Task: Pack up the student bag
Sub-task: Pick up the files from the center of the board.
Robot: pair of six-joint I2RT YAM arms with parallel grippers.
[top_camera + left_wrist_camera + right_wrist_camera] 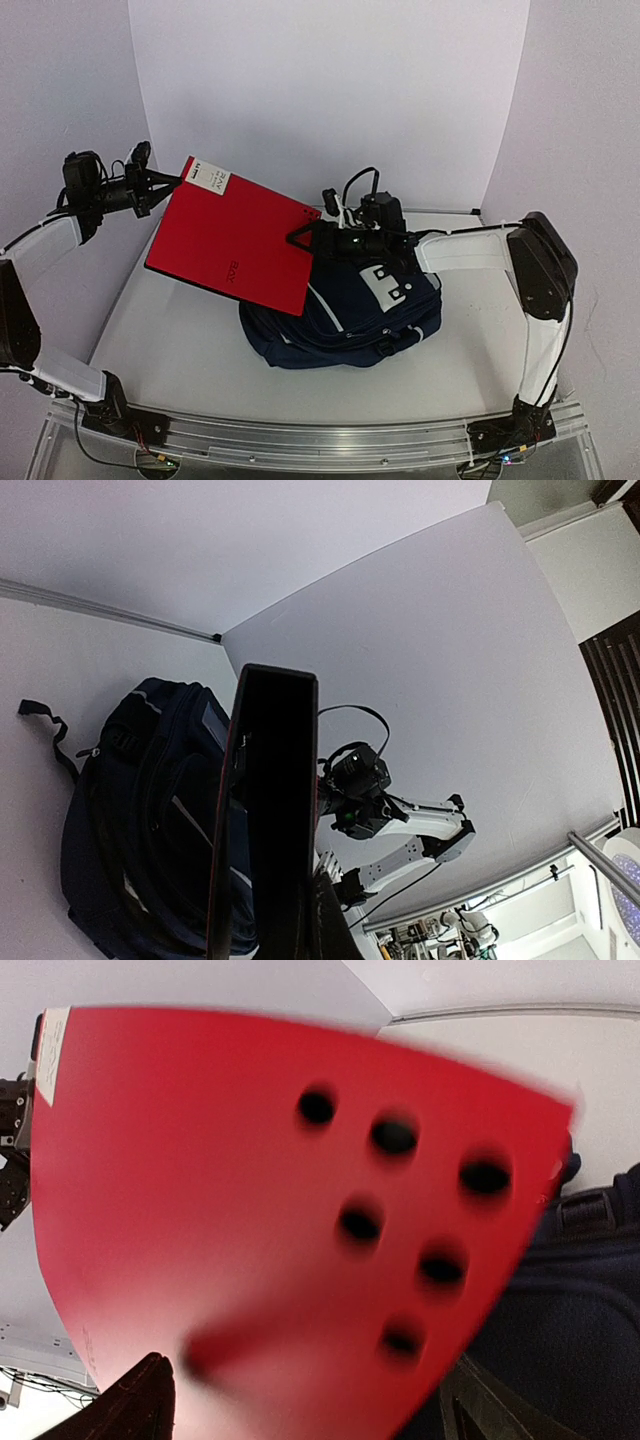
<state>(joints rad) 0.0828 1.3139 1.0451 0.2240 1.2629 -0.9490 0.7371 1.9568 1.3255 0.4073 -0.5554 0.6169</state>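
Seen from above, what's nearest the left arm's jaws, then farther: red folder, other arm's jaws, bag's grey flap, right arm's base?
From the left gripper, top view:
1. red folder, gripped at its upper-left corner.
2. right gripper, at the folder's right corner.
3. grey pocket flap, on the student bag, right of centre.
4. right arm's base, bottom right.

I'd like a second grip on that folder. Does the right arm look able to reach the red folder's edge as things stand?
Likely yes: the right gripper stands open right at the red folder's edge above the navy backpack, with nothing between them. The left gripper holds the far corner.
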